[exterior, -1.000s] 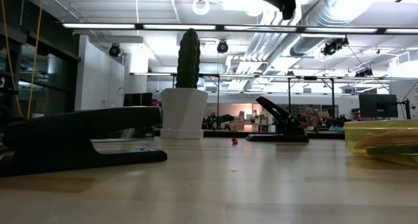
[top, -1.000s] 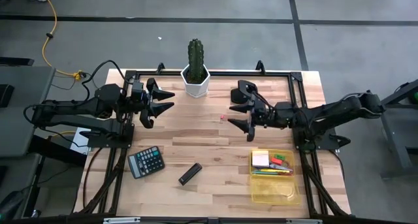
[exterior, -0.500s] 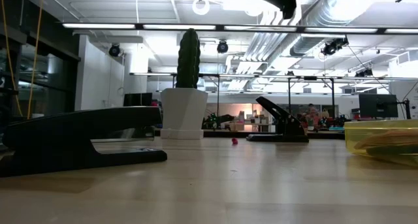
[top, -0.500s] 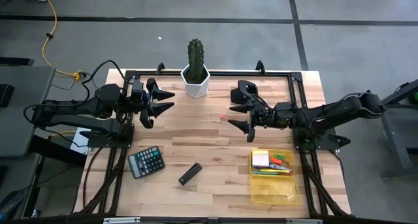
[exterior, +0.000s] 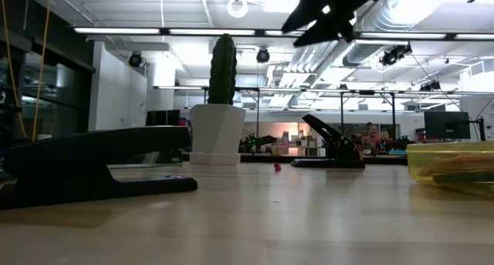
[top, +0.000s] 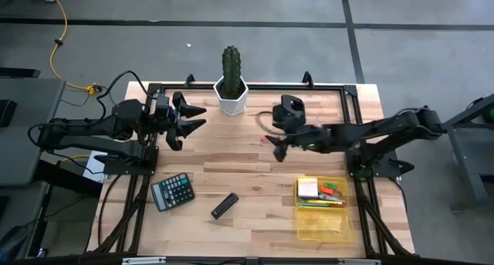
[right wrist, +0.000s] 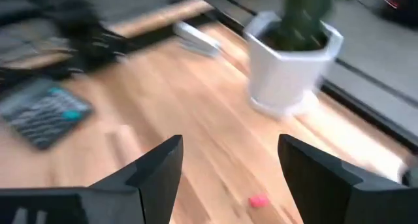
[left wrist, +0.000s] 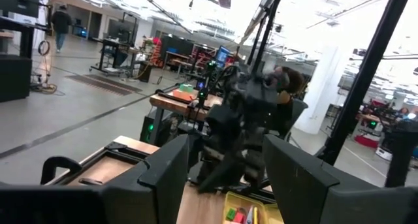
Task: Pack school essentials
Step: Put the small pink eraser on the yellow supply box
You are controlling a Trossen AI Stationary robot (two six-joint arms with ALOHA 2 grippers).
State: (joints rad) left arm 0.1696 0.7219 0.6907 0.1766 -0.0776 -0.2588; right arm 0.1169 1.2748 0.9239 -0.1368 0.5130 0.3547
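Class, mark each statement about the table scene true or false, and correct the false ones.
1. The yellow tray holds pens and a sticky-note pad. True.
2. The calculator lies inside the tray. False: it lies on the bare table, toward the left arm's side.
3. The right gripper is open, above a small pink item. True.
4. The left gripper holds the cactus pot. False: it is open, holding nothing.

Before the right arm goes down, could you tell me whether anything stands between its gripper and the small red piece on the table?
Nothing visible does: the open right gripper hangs well above the small red piece, with only open air between them.
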